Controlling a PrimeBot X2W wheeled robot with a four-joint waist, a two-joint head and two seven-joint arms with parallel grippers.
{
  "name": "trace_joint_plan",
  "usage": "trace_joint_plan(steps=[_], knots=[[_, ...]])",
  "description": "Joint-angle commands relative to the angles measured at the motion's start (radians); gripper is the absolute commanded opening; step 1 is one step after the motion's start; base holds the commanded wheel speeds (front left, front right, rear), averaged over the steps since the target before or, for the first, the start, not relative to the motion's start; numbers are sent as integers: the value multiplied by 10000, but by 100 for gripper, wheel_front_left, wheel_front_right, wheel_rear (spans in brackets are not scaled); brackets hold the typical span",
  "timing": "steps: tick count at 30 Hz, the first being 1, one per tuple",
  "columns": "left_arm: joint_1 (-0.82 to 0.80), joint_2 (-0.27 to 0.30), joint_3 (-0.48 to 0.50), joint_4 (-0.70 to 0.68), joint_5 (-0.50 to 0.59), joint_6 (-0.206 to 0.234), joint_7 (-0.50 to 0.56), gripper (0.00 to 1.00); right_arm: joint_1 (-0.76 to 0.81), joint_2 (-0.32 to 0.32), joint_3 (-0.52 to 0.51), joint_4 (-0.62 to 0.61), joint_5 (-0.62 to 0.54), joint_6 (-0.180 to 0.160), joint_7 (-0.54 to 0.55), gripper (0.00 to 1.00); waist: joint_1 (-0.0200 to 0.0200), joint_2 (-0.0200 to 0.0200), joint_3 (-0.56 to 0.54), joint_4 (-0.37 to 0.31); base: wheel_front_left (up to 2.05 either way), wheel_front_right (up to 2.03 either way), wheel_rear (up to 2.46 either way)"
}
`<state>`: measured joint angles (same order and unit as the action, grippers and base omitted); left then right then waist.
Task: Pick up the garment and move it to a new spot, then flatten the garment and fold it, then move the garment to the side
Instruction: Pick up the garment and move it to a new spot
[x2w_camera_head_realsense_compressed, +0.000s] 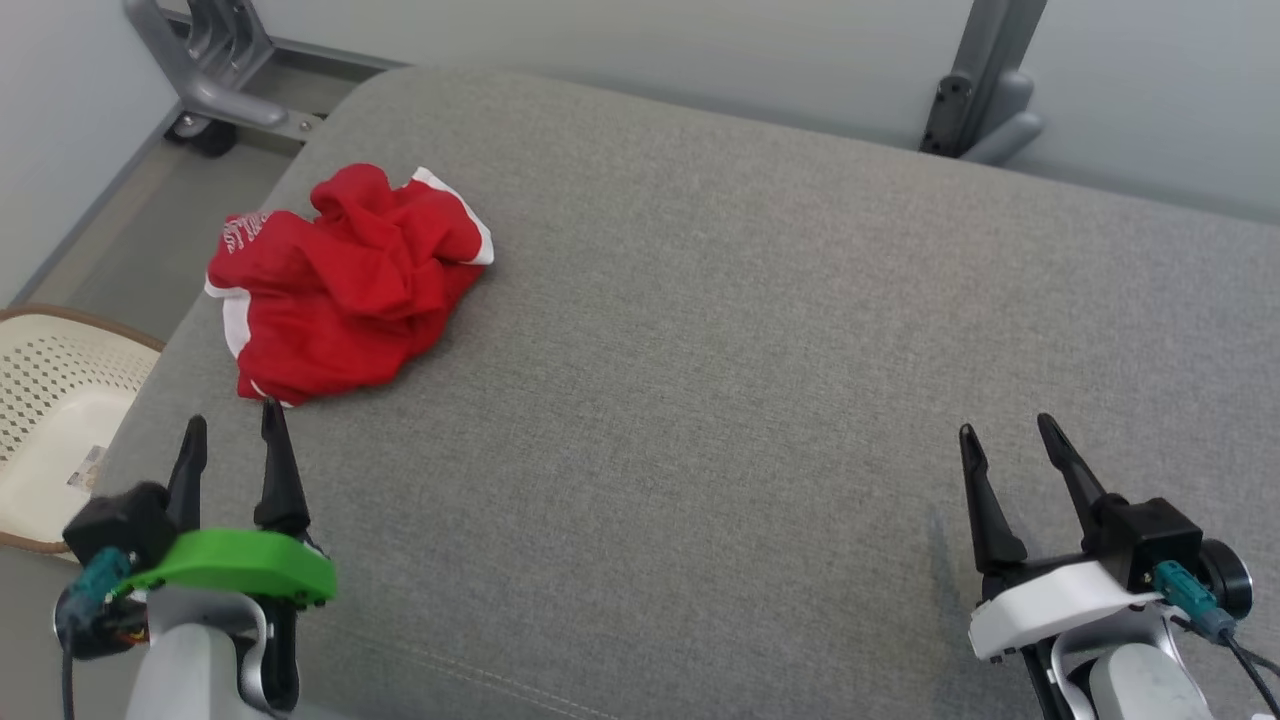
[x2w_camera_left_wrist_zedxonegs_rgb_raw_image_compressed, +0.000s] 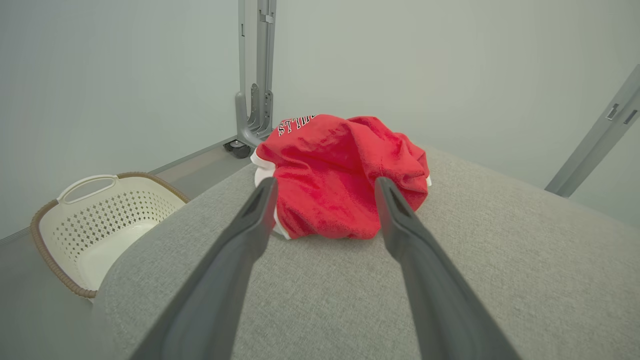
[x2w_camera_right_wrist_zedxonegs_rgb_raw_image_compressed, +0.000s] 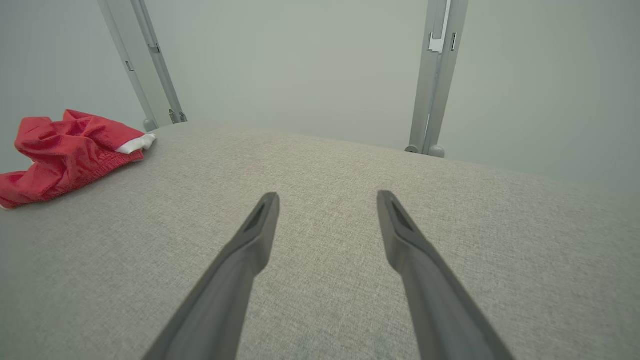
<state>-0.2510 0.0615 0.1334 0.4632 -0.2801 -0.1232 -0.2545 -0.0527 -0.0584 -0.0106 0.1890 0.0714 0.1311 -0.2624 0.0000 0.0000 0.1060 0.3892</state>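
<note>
Red garment (x2w_camera_head_realsense_compressed: 345, 285) lies crumpled in a heap on the grey cushion (x2w_camera_head_realsense_compressed: 700, 350), at the far left corner, close to the edge. White trim shows along some edges of the cloth, and there are white letters on a fold at its left side. Not flattened, not folded yet.

L gripper (x2w_camera_head_realsense_compressed: 232, 412), the green-collared one, hovers at the near left. Its two fingers stand spread apart w/ nothing between them. The tip of the inner finger is just beside the near edge of the garment; I cannot tell if it touches. In the L wrist view the garment sits straight ahead, past the fingertips.

R gripper (x2w_camera_head_realsense_compressed: 1005, 424), the white-collared one, is at the near right, well apart from the garment. Its fingers are also spread wide and empty, above bare cushion.

On the floor (x2w_camera_head_realsense_compressed: 150, 230) left of the cushion stands a cream basket (x2w_camera_head_realsense_compressed: 50, 400) w/ brown rim. Behind the cushion, grey metal posts (x2w_camera_head_realsense_compressed: 985, 90) rise against a pale wall (x2w_camera_head_realsense_compressed: 700, 40).
</note>
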Motion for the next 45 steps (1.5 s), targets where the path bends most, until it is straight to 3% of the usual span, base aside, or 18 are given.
trace_joint_plan(steps=[1,11,24,25,26,27,36,45], knots=[[-523,89,85,286,-230,-24,73,100,-268,-150,-5,-66,-50,-8,-28,100,0,0,1449,-622,0,0,0],[-3752,736,304,3056,-935,-56,502,100,-1682,-659,134,-437,-106,-8,-28,100,0,0,3925,-1251,0,0,0],[-5748,1447,443,6065,-1790,-68,1876,100,-2282,-771,199,-544,-39,-14,3,100,0,0,5040,-1888,0,0,0],[-5709,1427,464,6256,-1900,-64,1914,49,-2258,-742,155,-523,-35,-16,8,100,0,0,5005,-1951,0,0,0],[-5686,1435,506,6401,-2005,-65,1865,5,-2226,-724,93,-505,-23,-16,14,100,0,0,4953,-2002,0,0,0],[-5659,1421,461,6530,-1980,-58,1842,0,-2173,-693,51,-487,-10,-17,18,100,0,0,4884,-2045,0,0,0],[-4956,1556,-468,5858,-2582,-101,994,0,-1744,-300,8,-354,116,-13,19,100,0,0,3789,-2169,0,0,0],[-3936,1783,-2086,3144,-2844,-82,493,0,-1228,-13,179,-186,268,-11,-14,100,0,0,2284,-2282,0,0,0]])
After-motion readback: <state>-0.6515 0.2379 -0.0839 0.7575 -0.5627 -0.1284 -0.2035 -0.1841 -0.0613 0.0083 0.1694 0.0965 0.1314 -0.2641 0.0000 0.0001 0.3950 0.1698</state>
